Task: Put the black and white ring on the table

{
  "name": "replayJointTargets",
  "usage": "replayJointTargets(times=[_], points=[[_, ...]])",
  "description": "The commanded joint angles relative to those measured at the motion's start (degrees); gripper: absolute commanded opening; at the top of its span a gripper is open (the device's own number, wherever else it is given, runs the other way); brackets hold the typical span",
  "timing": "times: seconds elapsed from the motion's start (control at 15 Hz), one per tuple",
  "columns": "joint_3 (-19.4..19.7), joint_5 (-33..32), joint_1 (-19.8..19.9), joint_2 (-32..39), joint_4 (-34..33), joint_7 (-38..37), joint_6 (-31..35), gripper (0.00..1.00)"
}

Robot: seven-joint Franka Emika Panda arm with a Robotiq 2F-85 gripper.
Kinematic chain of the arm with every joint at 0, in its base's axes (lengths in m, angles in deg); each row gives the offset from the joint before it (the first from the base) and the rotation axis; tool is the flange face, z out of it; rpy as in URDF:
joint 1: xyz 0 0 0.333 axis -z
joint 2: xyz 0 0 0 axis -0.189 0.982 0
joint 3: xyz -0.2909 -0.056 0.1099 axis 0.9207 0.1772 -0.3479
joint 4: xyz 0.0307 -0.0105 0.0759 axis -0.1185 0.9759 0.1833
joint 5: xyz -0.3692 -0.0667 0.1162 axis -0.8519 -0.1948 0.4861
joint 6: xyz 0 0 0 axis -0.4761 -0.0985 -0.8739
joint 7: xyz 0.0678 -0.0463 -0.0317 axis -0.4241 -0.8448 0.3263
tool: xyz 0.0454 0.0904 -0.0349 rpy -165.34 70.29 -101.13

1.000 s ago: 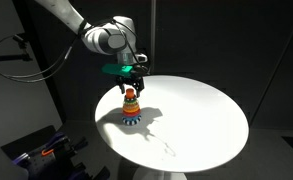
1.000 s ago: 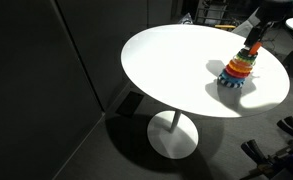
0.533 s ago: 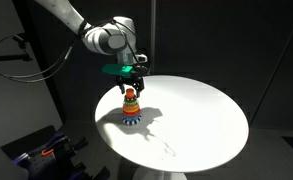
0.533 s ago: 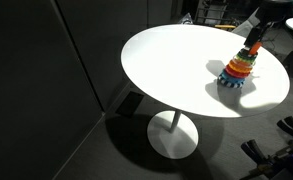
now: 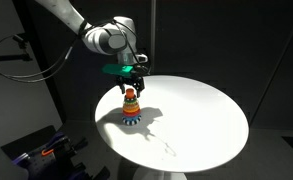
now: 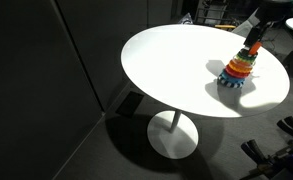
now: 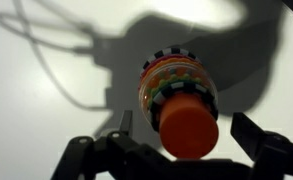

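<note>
The black and white ring [image 7: 172,56] is the lowest, widest ring of a colourful stacking toy [image 5: 131,107] that stands on the round white table [image 5: 196,115]. Red, orange, yellow and green rings sit above it. The toy also shows in an exterior view [image 6: 238,70], near the table's edge. My gripper [image 7: 189,130] hangs directly over the toy's orange top, its two fingers spread open on either side, holding nothing. In an exterior view my gripper [image 5: 132,82] is just above the toy.
The table stands on a single pedestal [image 6: 173,135] on a dark floor. Dark wall panels surround the scene. Equipment with cables sits on the floor [image 5: 46,153] beside the table. The arm's shadow falls on the tabletop.
</note>
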Motion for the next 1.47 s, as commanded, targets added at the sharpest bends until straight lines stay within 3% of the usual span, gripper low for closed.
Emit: replayJointTargets(times=[0.0, 0.13, 0.2, 0.33, 0.53, 1.4], points=[[-0.2, -0.2, 0.6, 0.9, -1.7, -0.8, -1.1, 1.00], [-0.2, -0.2, 0.6, 1.0, -1.7, -0.9, -1.2, 0.99], [-0.2, -0.3, 0.6, 1.1, -1.7, -1.0, -1.1, 0.74], [-0.2, -0.3, 0.6, 1.1, -1.7, -1.0, -1.2, 0.69], [-0.3, -0.4, 0.5, 0.9, -1.7, -1.1, -1.3, 0.42], [-0.7, -0.3, 0.1, -1.4, -3.0, -1.6, -3.5, 0.41]])
